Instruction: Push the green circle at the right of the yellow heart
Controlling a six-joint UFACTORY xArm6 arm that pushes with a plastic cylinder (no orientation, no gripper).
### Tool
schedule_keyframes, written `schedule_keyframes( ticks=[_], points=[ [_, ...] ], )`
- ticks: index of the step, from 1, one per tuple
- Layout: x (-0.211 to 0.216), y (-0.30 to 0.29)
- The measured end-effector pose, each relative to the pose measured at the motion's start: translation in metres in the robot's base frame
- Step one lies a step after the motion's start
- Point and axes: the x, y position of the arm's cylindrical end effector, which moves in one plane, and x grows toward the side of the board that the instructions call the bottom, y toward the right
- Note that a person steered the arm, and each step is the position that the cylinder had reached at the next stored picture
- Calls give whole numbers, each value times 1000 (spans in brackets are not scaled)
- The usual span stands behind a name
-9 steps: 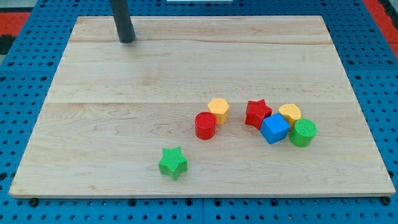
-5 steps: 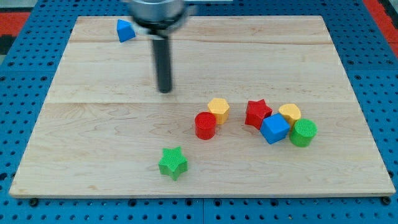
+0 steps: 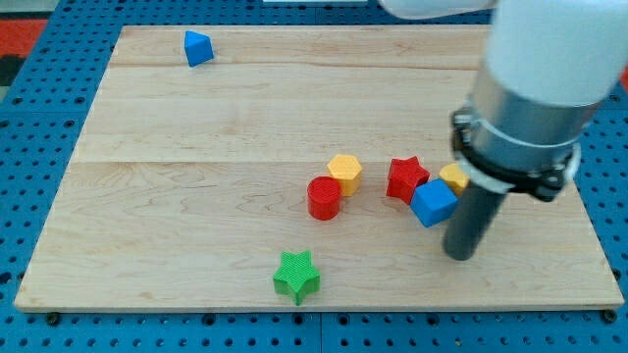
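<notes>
Pegboard: a blue perforated surface is seen around the board on all sides.
Board: a pale wooden top, on which every block is set; the blue cube serves as landmark below.
Arm: a wide white and grey body is seen above and to the view's right of the blue cube, blurred, and part of the board behind it is covered.
Jaws: none are fitted; the arm ends in a plain dark rod and nothing is grasped.
Tip: placed on the board just below and to the view's right of the blue cube, close to it; contact cannot be judged.
Blue cube: touched by the red star on its upper left.
Red star: up and left of the blue cube.
Yellow heart: just above the blue cube, partly covered by the arm.
Green circle: not visible; its place cannot be told.
Red cylinder: well to the left of the blue cube, upright.
Yellow hexagon: up and left of the blue cube, against the red cylinder.
Green star: far down and left of the blue cube, alone.
Blue triangle: far up and left of the blue cube, near the board's top edge.
</notes>
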Motion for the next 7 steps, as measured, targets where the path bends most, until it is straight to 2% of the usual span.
schedule_keyframes(
  ticks=[2, 3, 4, 5, 7],
  points=[
    [-56, 16],
    [-60, 18],
    [-44, 30],
    [-55, 66],
    [-125, 33]
  ],
)
